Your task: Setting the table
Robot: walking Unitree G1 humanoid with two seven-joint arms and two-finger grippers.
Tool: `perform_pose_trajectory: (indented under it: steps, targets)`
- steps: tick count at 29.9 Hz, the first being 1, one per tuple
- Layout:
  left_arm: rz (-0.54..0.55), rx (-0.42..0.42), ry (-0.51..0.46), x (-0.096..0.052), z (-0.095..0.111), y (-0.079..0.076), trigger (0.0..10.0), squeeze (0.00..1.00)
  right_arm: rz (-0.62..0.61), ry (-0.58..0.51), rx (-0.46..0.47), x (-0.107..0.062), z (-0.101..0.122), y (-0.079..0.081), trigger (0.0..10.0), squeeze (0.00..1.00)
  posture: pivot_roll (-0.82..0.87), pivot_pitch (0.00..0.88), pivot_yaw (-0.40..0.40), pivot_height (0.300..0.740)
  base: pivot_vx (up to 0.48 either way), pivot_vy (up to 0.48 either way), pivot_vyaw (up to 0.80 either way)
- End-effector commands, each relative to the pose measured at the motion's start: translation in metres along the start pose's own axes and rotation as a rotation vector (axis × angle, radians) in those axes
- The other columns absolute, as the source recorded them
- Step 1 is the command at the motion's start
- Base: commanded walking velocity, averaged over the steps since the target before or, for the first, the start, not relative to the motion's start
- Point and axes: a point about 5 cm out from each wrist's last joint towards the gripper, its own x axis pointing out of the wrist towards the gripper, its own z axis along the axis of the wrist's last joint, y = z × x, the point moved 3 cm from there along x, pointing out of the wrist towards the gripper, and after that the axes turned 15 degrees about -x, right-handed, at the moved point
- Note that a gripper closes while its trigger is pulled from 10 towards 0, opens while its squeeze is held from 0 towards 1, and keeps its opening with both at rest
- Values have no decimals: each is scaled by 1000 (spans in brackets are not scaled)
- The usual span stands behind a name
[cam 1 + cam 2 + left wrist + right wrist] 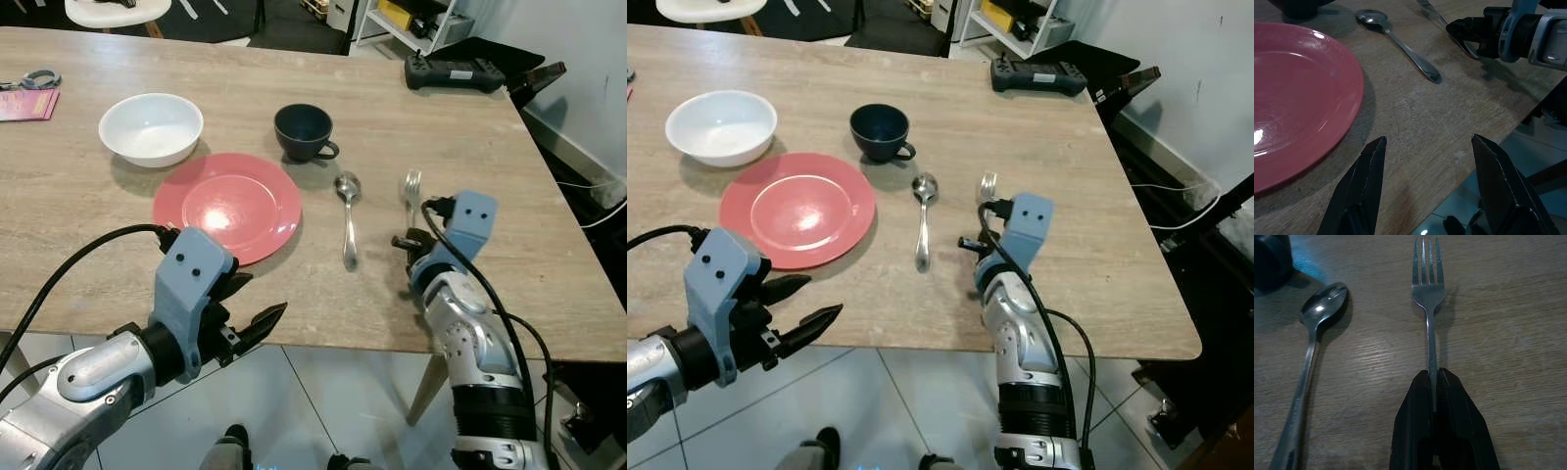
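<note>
A red plate (227, 205) lies on the wooden table (509, 196), with a white bowl (151, 128) behind it to the left and a dark cup (304, 131) behind it to the right. A silver spoon (348, 211) rests right of the plate. Further right lies a fork (1429, 293), tines pointing away from me. My right gripper (1433, 382) is shut on the fork's handle, low on the table near its front edge. My left gripper (1425, 161) is open over the table's front edge, just in front of the plate (1298, 98), holding nothing.
A black controller (453, 72) lies at the table's far right corner. Scissors (29, 80) and a pink card (27, 104) sit at the far left. The front edge drops to a tiled floor (313, 401); a chair stands beyond the far side.
</note>
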Motion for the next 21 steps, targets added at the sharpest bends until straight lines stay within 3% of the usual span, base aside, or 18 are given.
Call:
perform_pose_trajectory:
  steps: [1,4,5,6,17,18,21]
  targets:
    - [-14,-15,16,0,-5,-3,10000,0,-4,22,-12,-2,-10,-2,10000,0,111,177,-8,740,0,0,0]
    - [-13,-15,16,0,-5,-3,10000,0,-1,18,-31,-2,-10,-1,10000,0,109,177,-6,740,0,0,0]
    - [-15,-17,14,1,-5,-3,10000,0,5,13,-35,-1,-11,0,10000,412,110,177,-6,740,0,0,0]
    - [-15,-17,13,1,-4,-4,10000,0,7,8,-45,-1,-12,1,10000,1000,110,177,-6,740,0,0,0]
    - [-15,-17,11,2,-4,-4,10000,0,13,-23,-71,-1,-9,3,10000,1000,112,174,-6,740,0,0,0]
    - [-15,-18,10,2,-4,-4,10000,0,7,-39,-61,-2,-5,1,10000,0,112,173,-6,740,0,0,0]
    - [-15,-19,9,2,-4,-4,10000,0,1,-84,-31,-3,10,-2,10000,0,112,173,-6,740,0,0,0]
